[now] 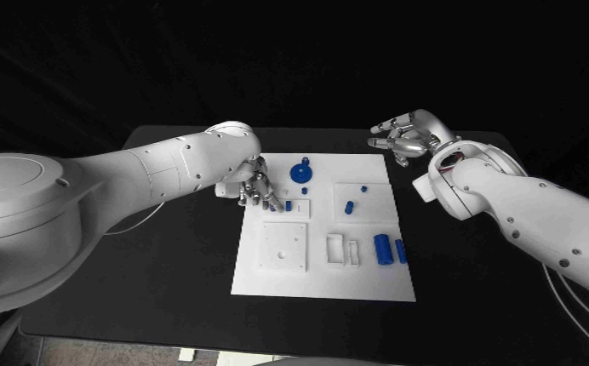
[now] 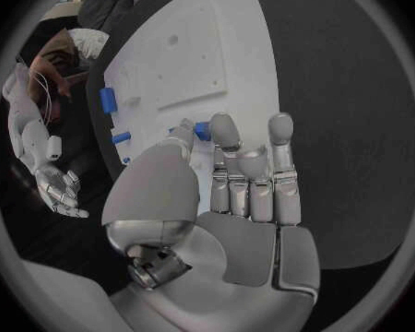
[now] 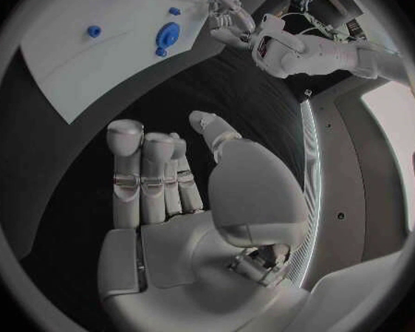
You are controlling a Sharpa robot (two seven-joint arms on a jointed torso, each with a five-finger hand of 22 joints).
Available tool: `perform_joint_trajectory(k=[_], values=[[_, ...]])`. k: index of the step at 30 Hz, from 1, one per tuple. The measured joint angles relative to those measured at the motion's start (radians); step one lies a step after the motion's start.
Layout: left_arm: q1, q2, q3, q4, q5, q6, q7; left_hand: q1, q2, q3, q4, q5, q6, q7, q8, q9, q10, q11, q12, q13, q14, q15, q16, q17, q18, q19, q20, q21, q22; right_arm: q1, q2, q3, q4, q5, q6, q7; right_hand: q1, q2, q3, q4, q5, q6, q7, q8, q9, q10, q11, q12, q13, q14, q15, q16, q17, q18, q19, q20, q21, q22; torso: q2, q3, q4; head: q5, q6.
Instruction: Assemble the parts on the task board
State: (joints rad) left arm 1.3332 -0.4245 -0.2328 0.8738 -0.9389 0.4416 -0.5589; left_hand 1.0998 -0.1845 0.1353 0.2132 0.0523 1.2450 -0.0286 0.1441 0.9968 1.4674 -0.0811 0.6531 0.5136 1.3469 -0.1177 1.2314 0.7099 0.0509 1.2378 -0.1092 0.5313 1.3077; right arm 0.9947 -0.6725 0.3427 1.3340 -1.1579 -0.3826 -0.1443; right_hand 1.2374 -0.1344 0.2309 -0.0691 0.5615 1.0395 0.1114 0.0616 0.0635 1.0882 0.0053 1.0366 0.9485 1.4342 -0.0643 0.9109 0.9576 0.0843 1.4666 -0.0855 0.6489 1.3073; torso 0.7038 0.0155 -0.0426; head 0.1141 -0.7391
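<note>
Two silver hands show in the head view over the flat white plastic task board (image 1: 325, 228). The left hand (image 1: 253, 186) is down at the board's left edge, its fingertips (image 1: 269, 204) beside a small blue block (image 1: 288, 207). The right hand (image 1: 403, 140) hangs off the far right corner, fingers loosely apart and holding nothing. Further blue parts lie on the board: a round knobbed disc (image 1: 302, 171) near the far edge, a small blue peg (image 1: 349, 208) in the middle, and two blue cylinders (image 1: 391, 248) on their sides toward the near right.

In the left wrist view the left hand's thumb and a finger close toward the small blue block (image 2: 201, 130). Whether they actually pinch it, I cannot tell.

In the right wrist view the right hand (image 3: 175, 192) is open over bare black table, with the board (image 3: 97, 66) and its round disc (image 3: 167, 34) well apart.

The step looks like picking up the first part. Next, a firm pinch must be confirmed before lifting toward its seat.
</note>
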Motion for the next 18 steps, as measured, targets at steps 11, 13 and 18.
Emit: perform_joint_trajectory(k=[11,13,18], values=[[0.001,-0.035,0.003,0.041,0.001,-0.008,0.007,-0.010,-0.016,-0.011,0.053,0.000,-0.005,0.005,-0.008,0.001,-0.004,0.003,-0.006,0.001,-0.007,0.000,-0.012,-0.011,0.000,0.000,0.000,-0.008,0.000,-0.001,-0.004,0.000,0.001,0.000,0.000,0.000,0.000,0.000,0.000,0.000,0.000,0.000,0.000,0.000,0.000,0.000,0.000,0.000,0.000,0.000,0.000,0.000,0.000,0.000,0.000,0.000,0.000,0.000,0.000,-0.0008,0.0012,0.000,0.002],[0.003,-0.042,0.004,0.051,0.002,-0.011,0.008,-0.010,-0.016,-0.013,0.057,0.000,-0.005,0.005,-0.010,0.001,-0.004,0.003,-0.006,0.001,-0.008,0.001,-0.012,-0.013,0.001,-0.002,-0.002,-0.009,0.000,-0.001,-0.004,0.000,0.001,0.000,0.000,0.000,0.000,0.000,0.000,0.000,0.000,0.000,0.000,0.000,0.000,0.000,0.000,0.000,0.000,0.000,0.000,0.000,0.000,0.000,0.000,0.000,0.000,0.000,0.000,-0.0010,0.0009,0.000,0.003],[0.008,-0.069,0.021,0.081,0.014,-0.023,0.009,-0.010,-0.016,-0.009,0.053,0.000,-0.042,0.020,-0.029,-0.037,-0.006,0.006,-0.018,-0.015,-0.037,0.005,-0.033,-0.051,0.001,-0.007,-0.007,-0.023,0.000,-0.002,-0.006,0.000,0.001,0.000,0.000,0.000,0.000,0.000,0.000,0.000,0.000,0.000,0.000,0.000,0.000,0.000,0.000,0.000,0.000,0.000,0.000,0.000,0.000,0.000,0.000,0.000,0.000,0.000,0.000,-0.0010,0.0008,0.001,0.005]])
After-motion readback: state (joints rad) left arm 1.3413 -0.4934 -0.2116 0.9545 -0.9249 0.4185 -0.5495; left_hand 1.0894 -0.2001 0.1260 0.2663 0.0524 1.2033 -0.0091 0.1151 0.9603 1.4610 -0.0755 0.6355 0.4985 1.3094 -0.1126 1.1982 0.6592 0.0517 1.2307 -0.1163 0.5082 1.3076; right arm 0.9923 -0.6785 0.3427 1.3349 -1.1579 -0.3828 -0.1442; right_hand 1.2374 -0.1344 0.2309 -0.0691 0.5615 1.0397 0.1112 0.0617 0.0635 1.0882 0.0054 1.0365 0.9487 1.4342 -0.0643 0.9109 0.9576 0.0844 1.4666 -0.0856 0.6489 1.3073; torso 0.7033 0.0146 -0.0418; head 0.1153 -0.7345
